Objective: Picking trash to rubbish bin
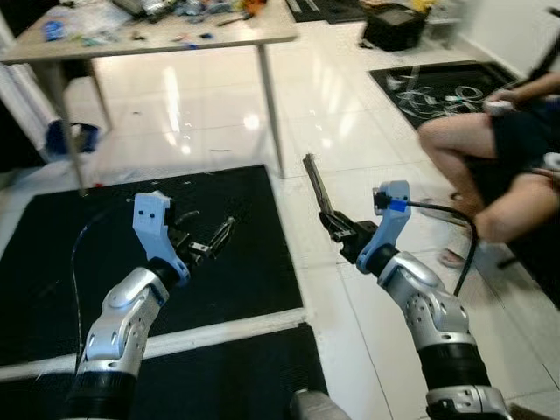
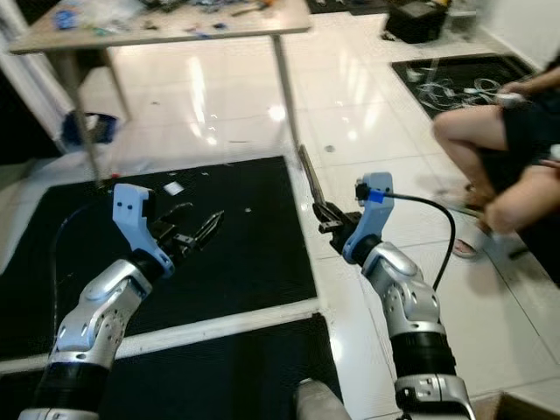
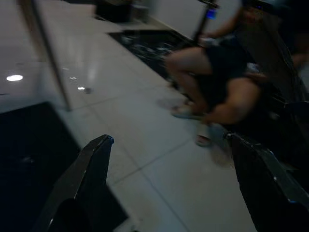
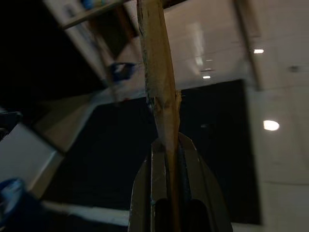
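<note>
**Stick held over the tiles**

While the right gripper (image 1: 335,224) pinches a flat wooden stick (image 1: 314,182) pointing toward 11 o'clock, the left gripper (image 1: 214,238) hangs released over the black mat (image 1: 52,254). A seated person (image 1: 503,153) is at 2 o'clock.

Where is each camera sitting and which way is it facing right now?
Left eye view: head camera looking forward and down at the black mat; both silver arms show.
Right eye view: same scene; right end effector holds a flat strip.
Left wrist view: along the open left end effector toward the white floor and a seated person.
Right wrist view: along fingers clamping the strip toward the table.
Shared: mat, table, strip.
</note>
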Motion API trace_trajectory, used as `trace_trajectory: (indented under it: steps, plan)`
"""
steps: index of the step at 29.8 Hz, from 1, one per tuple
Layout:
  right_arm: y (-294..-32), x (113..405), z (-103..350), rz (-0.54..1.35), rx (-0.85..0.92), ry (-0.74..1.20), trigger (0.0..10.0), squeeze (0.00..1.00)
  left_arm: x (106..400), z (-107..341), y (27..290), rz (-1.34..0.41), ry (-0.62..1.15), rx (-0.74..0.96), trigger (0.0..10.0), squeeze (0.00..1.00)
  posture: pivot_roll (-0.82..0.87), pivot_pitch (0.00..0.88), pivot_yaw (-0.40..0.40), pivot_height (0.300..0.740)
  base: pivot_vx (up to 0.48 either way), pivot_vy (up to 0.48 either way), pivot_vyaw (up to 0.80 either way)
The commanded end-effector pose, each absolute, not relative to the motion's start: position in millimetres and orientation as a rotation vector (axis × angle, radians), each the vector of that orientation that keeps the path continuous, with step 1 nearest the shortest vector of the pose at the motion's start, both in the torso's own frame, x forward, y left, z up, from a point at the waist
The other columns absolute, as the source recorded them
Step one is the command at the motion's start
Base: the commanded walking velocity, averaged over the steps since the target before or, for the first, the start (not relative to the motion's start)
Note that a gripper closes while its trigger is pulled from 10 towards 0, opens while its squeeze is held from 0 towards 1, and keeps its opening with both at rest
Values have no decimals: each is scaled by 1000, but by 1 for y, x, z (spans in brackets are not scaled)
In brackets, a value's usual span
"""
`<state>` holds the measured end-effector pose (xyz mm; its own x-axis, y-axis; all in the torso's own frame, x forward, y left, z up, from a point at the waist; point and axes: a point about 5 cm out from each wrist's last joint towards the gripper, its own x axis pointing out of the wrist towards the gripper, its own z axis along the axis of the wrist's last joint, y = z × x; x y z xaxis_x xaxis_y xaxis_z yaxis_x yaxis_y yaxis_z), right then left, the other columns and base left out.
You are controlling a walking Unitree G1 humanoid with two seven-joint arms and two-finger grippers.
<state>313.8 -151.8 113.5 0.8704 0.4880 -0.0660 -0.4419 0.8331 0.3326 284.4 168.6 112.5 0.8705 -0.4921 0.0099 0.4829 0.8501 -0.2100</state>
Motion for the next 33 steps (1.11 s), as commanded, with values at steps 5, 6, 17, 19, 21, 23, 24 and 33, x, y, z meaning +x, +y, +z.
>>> trace_trajectory:
  steps: [5,6,17,19,21,23,24,33]
  plan:
    - [-152,316,113,463,333,161,10000,0,284,111,172,-499,53,-205,10000,0,-112,0,30,740,0,0,-775]
    - [-153,317,113,459,334,160,10000,0,284,111,172,-499,53,-204,10000,0,-112,0,30,740,0,0,-775]
    - [-157,319,112,421,336,162,10000,0,285,111,173,-496,56,-202,10000,0,-110,0,34,740,0,0,-775]
    - [-157,319,112,417,336,161,10000,0,285,111,173,-495,56,-202,10000,0,-110,0,34,740,0,0,-775]
    - [-157,319,112,415,335,159,10000,0,285,111,173,-495,56,-201,10000,0,-110,0,34,740,0,0,-769]
    - [-157,319,112,414,334,159,10000,0,285,111,173,-495,55,-202,10000,0,-110,0,34,740,0,0,-769]
    - [-157,319,112,412,333,158,10000,0,285,111,173,-494,55,-202,10000,0,-110,0,34,740,0,0,-769]
    - [-158,320,113,399,328,154,10000,0,286,111,173,-495,54,-204,10000,0,-111,0,33,740,0,0,-775]
